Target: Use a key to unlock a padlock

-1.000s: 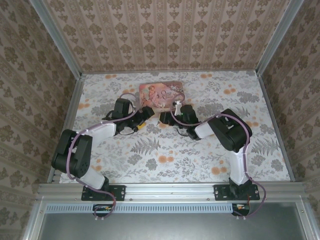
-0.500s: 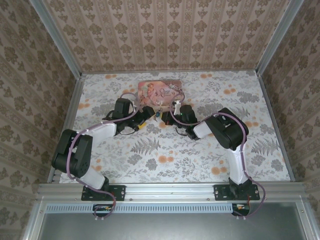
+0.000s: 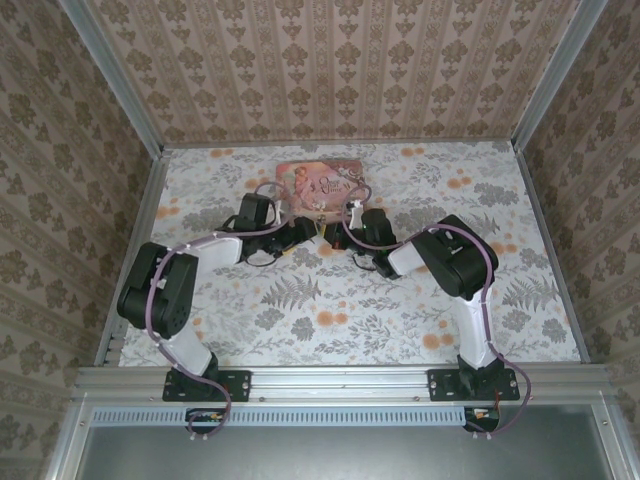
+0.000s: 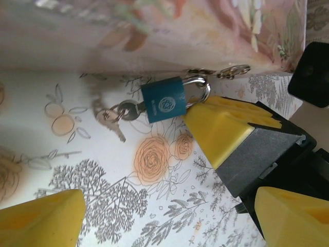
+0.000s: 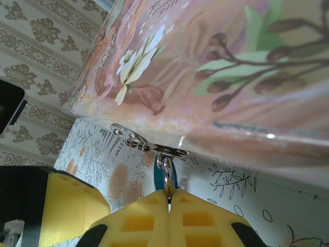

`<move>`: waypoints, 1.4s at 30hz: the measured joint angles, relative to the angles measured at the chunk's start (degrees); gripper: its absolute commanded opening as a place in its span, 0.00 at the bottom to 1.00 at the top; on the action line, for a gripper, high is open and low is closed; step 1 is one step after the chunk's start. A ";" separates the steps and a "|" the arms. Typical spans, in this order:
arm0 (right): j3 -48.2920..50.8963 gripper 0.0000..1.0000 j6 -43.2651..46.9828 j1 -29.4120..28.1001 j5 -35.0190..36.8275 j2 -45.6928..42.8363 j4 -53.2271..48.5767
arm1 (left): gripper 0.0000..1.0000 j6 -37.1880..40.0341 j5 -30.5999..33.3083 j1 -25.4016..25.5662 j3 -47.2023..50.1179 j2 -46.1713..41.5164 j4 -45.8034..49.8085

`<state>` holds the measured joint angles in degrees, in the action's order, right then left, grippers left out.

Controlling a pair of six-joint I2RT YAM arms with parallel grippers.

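Padlock (image 4: 165,104): blue; left wrist view shows key (image 4: 126,110) at its base.
Right gripper (image 5: 168,203): clenched on shackle (image 5: 165,170), pink tin (image 5: 205,77) above fingertips (image 5: 139,218).
Left gripper (image 4: 169,208): spread, padlock ahead between fingers (image 4: 41,218).

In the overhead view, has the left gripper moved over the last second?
Yes. The left gripper has shifted right along the near edge of the pink tin, closing in on the right gripper.

Damask-papered walls (image 3: 350,60) enclose a floral tabletop (image 3: 340,335).
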<state>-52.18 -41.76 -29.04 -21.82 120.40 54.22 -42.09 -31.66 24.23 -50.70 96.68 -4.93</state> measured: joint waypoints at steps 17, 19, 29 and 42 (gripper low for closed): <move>-2.54 0.00 4.20 4.48 -12.90 0.00 -6.19 | 0.73 14.95 -0.44 0.50 -5.97 6.88 1.46; -2.84 0.00 4.52 4.96 -14.32 0.00 -6.78 | 0.73 15.37 -1.22 0.59 -5.99 7.45 1.42; -4.39 0.00 5.62 6.38 -18.51 0.00 -9.84 | 0.74 15.10 -5.53 1.05 -6.08 10.60 -3.04; -4.83 0.00 6.25 6.86 -20.68 0.00 -11.43 | 0.61 11.17 -9.09 1.20 -6.08 13.55 -13.55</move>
<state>-57.01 -35.51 -22.17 -42.50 120.40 42.78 -30.92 -40.75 25.43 -56.77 110.24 -18.48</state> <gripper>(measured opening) 0.067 0.640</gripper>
